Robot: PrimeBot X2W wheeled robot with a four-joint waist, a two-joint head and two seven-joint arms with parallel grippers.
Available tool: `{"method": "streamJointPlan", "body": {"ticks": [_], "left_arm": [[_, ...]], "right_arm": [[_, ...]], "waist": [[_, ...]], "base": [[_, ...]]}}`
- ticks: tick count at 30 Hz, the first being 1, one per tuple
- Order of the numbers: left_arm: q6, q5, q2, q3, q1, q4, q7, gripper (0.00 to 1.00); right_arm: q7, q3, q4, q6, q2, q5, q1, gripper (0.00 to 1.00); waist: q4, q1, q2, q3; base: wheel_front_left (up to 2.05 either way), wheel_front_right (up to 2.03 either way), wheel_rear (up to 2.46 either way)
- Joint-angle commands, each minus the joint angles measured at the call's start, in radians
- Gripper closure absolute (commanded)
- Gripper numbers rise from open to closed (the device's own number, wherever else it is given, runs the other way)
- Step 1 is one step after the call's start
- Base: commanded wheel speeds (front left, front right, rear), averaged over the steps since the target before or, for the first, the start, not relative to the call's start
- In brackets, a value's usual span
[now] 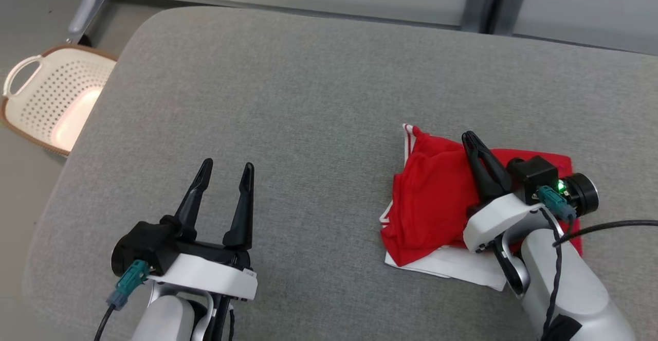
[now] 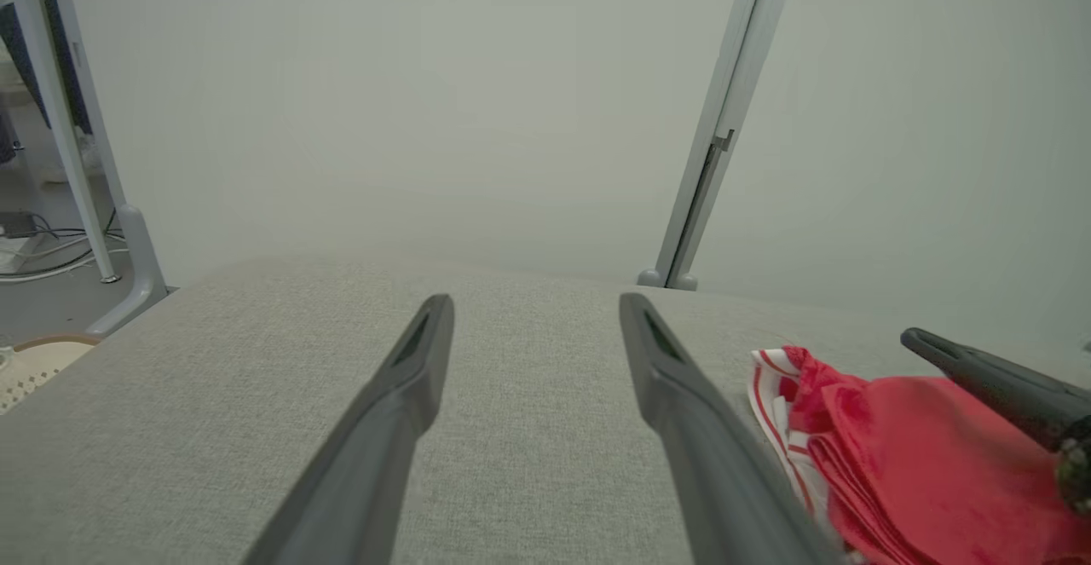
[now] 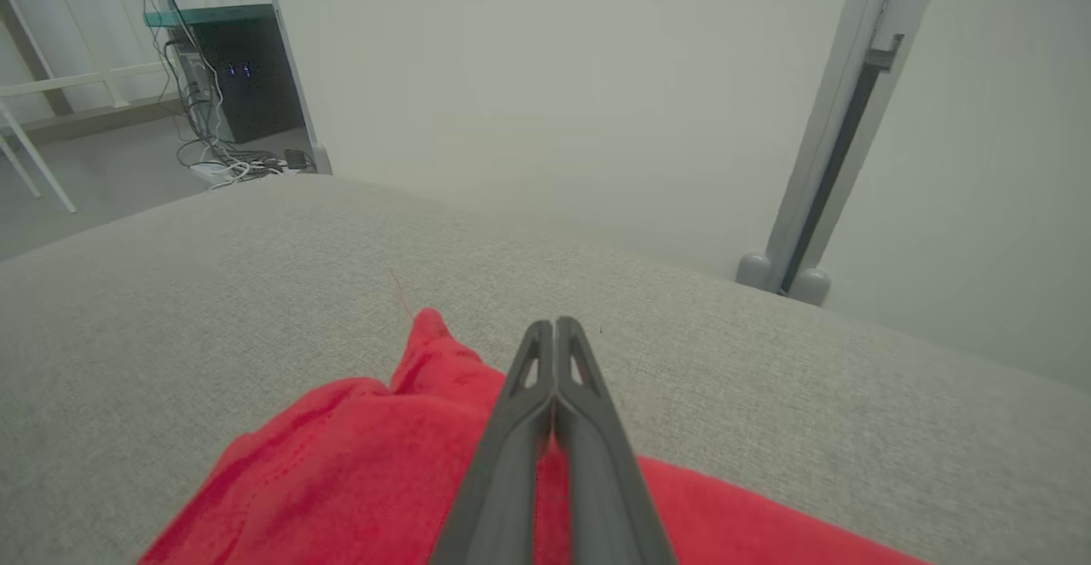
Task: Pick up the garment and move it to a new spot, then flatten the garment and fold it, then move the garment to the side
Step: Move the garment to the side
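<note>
The garment (image 1: 432,197) is a folded red piece with white striped trim, lying on the grey padded surface (image 1: 308,99) at the right front. My right gripper (image 1: 470,138) lies over the garment's far part, its two fingers pressed together. In the right wrist view the shut tips (image 3: 554,324) sit just above the red cloth (image 3: 341,463), and no fabric shows between them. My left gripper (image 1: 226,165) is open at the front left, well clear of the garment, with nothing between its fingers (image 2: 535,301). The left wrist view shows the garment (image 2: 920,454) at its right, with the right gripper's tips (image 2: 916,339) above it.
A white perforated basket (image 1: 56,94) stands on the floor past the surface's left edge. Grey partition panels and posts (image 1: 483,1) run behind the far edge. Bare grey surface stretches to the left of and beyond the garment.
</note>
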Motion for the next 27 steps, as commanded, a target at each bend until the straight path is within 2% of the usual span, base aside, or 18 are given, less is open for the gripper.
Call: {"method": "streamJointPlan", "body": {"ticks": [1, 8, 16, 20, 23, 27], "left_arm": [[0.007, -0.011, 0.003, -0.004, -0.021, -0.003, 0.000, 0.00], [0.020, -0.028, 0.003, -0.020, -0.034, -0.003, 0.000, 0.00], [0.025, -0.032, 0.002, -0.017, -0.020, 0.008, 0.000, 0.00], [0.026, -0.027, 0.003, -0.025, -0.018, 0.012, 0.000, 0.00], [0.027, -0.019, 0.003, -0.017, -0.010, 0.016, 0.000, 0.00], [0.025, -0.014, 0.003, 0.015, 0.008, 0.021, 0.000, 0.00]], "right_arm": [[0.000, -0.004, 0.036, 0.000, -0.011, -0.008, -0.019, 1.00], [0.000, -0.064, 0.230, 0.000, -0.031, -0.038, -0.075, 1.00], [0.000, -0.025, 0.120, 0.000, 0.017, -0.022, -0.062, 1.00], [0.008, 0.060, 0.214, 0.000, 0.028, -0.008, -0.056, 1.00], [0.001, 0.084, 0.251, 0.000, 0.033, 0.027, -0.087, 1.00], [-0.002, 0.068, 0.188, 0.000, 0.037, 0.065, -0.089, 1.00]], "waist": [[0.073, 0.0000, -0.0001, 0.065], [0.124, 0.0000, -0.0001, 0.087], [0.104, 0.0000, -0.0001, 0.054], [0.088, 0.0000, -0.0001, 0.034], [0.068, 0.0000, -0.0001, 0.014], [0.023, 0.0000, -0.0001, -0.023]], "base": [[0.00, 0.00, 0.00], [0.00, 0.00, 0.00], [0.00, 0.00, 0.00], [0.00, 0.00, 0.00], [0.00, 0.00, 0.00], [0.00, 0.00, 0.00]]}}
